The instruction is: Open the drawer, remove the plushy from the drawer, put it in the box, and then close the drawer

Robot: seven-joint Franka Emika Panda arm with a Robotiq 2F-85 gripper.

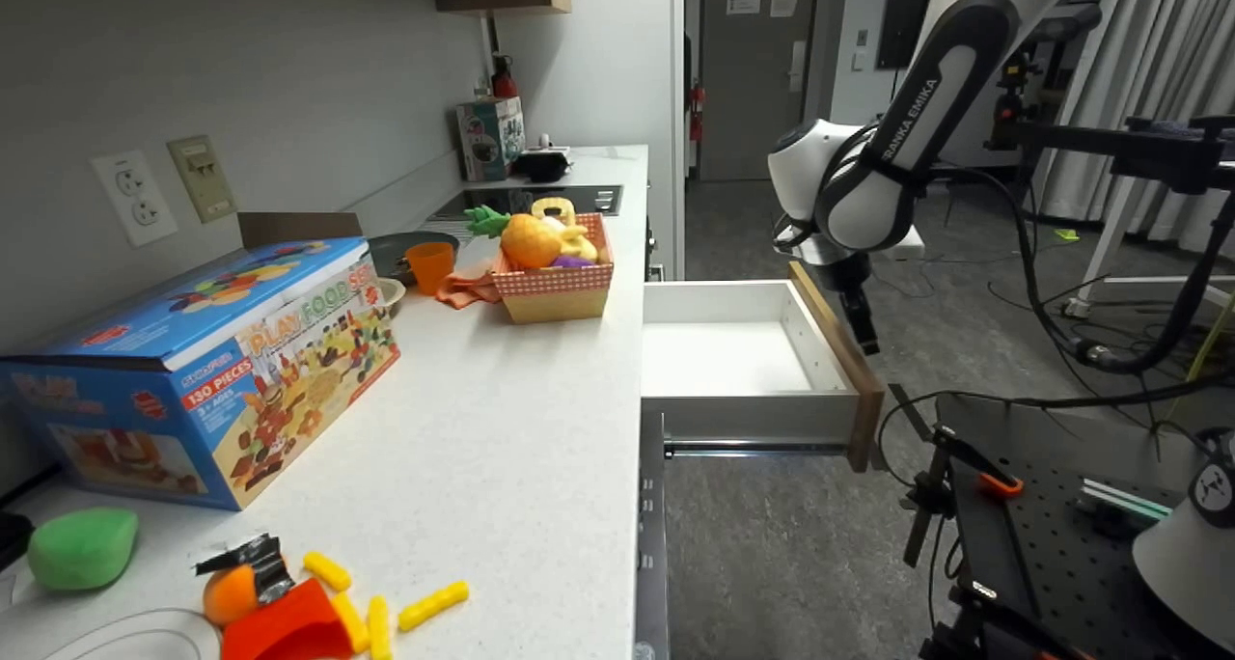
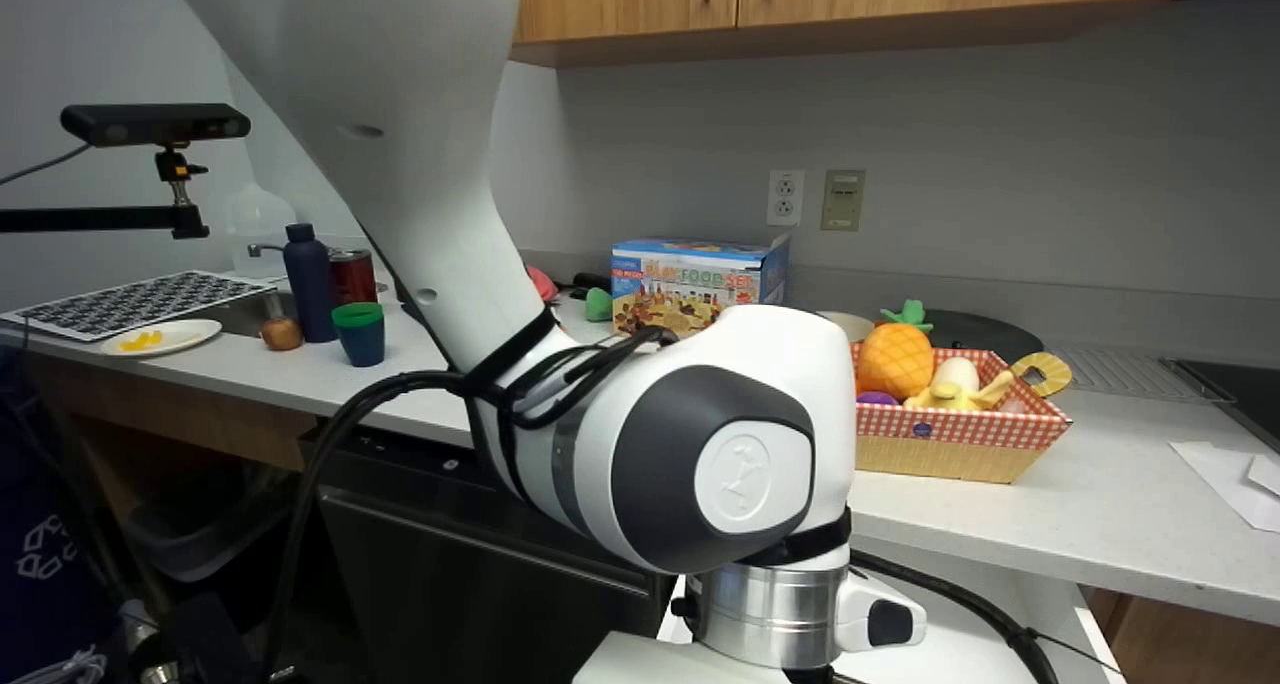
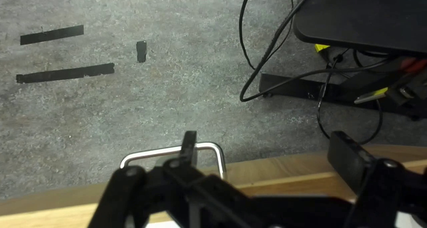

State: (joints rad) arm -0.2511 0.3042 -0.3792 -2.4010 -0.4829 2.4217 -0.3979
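The drawer (image 1: 724, 361) stands pulled out from under the counter, its white floor showing. My gripper (image 1: 864, 337) points down just outside the drawer's wooden front. In the wrist view the gripper (image 3: 263, 148) is open, with nothing between its fingers. Its left finger overlaps the metal drawer handle (image 3: 220, 158); whether they touch I cannot tell. The plushy (image 1: 529, 243), an orange pineapple with a green top, rests in the box (image 1: 555, 305), a small basket with a red-checked rim on the counter. An exterior view shows this plushy (image 2: 897, 359) above the rim of the box (image 2: 940, 454).
Yellow toys (image 2: 955, 384) share the basket. A blue toy carton (image 1: 289, 371), an orange cup (image 1: 431, 264) and loose play food (image 1: 432, 605) are on the counter. Cables (image 3: 263, 61) and a black stand (image 3: 360, 18) lie beyond the drawer front, over grey floor.
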